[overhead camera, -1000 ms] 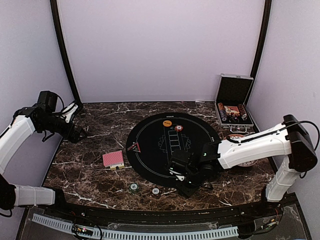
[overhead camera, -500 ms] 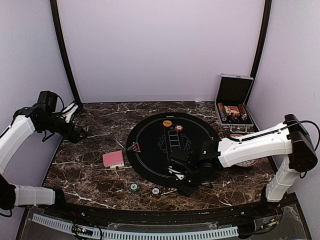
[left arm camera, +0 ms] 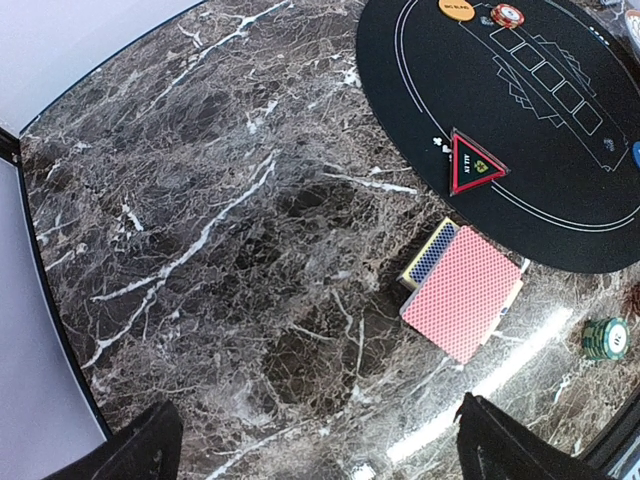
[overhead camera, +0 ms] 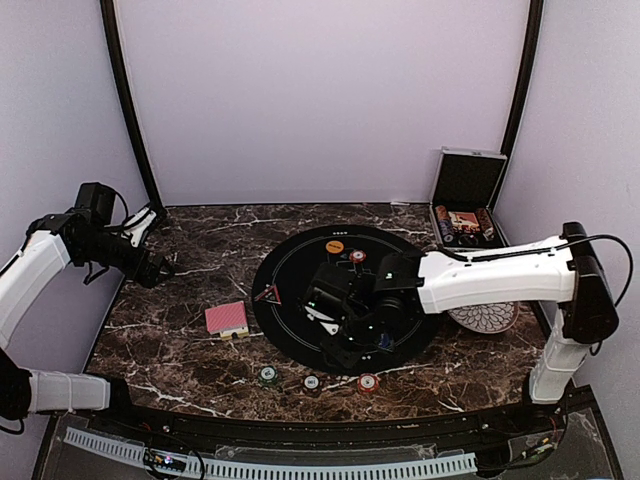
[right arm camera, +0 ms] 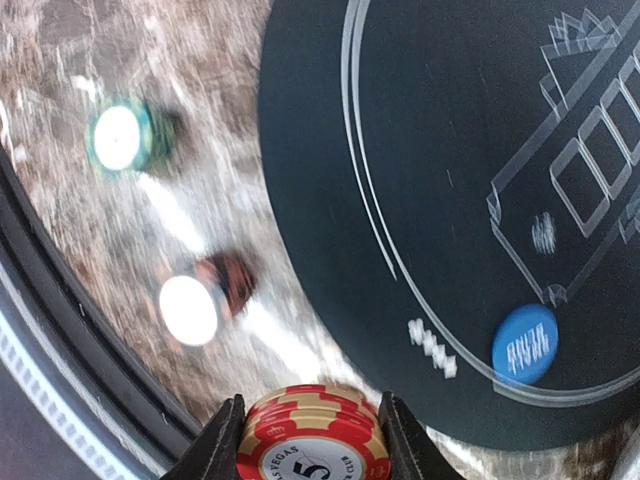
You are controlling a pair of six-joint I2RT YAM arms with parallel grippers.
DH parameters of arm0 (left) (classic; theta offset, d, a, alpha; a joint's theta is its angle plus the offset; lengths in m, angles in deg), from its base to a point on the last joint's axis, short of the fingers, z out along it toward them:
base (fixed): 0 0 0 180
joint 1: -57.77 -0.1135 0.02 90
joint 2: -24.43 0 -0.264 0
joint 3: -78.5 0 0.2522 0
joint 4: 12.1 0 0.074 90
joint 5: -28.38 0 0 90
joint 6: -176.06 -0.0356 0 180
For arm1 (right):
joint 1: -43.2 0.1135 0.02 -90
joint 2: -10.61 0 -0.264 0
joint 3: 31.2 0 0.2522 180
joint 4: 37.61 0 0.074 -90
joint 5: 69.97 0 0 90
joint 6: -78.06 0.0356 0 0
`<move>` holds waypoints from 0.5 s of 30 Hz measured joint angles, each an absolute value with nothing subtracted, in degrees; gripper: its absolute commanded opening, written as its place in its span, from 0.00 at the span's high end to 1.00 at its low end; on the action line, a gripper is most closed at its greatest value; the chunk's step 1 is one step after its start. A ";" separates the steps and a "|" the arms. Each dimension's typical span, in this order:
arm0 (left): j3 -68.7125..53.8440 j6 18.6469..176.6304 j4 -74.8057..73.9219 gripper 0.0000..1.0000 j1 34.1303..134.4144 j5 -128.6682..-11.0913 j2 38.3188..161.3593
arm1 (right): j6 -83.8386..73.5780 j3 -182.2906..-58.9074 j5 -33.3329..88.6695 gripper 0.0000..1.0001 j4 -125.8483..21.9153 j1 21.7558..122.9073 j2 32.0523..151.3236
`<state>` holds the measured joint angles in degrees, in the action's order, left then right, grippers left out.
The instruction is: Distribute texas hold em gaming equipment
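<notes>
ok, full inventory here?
poker mat: 1, black, centre
orange button disc: 1, orange, mat's far edge
single chip: 1, red, beside it
blue button disc: 1, blue, mat's near side
all-in marker: 1, red, mat's left edge
card deck: 1, red, left of mat
green chip stack: 1, green, near edge
dark chip: 1, black, right of green
red chip stack: 1, red, right again
plate: 1, white patterned, mat's right
case: 1, black, open, far right
left end effector: 1, black, open, left
right end effector: 1, black, flanking red stack, grip unclear
</notes>
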<state>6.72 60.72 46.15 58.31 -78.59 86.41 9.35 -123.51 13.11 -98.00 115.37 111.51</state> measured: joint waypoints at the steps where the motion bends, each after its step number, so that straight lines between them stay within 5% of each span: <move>1: 6.72 60.74 46.28 0.01 58.31 -78.61 86.41 | 9.03 -125.56 12.98 0.72 -97.63 115.32 113.48; 15: 6.69 60.72 47.24 0.01 58.31 -78.98 86.41 | 5.44 -149.41 14.29 0.72 -92.67 111.78 138.24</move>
<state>6.69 60.72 47.24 58.31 -78.98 86.41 5.44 -149.41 14.29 -92.67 111.78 138.24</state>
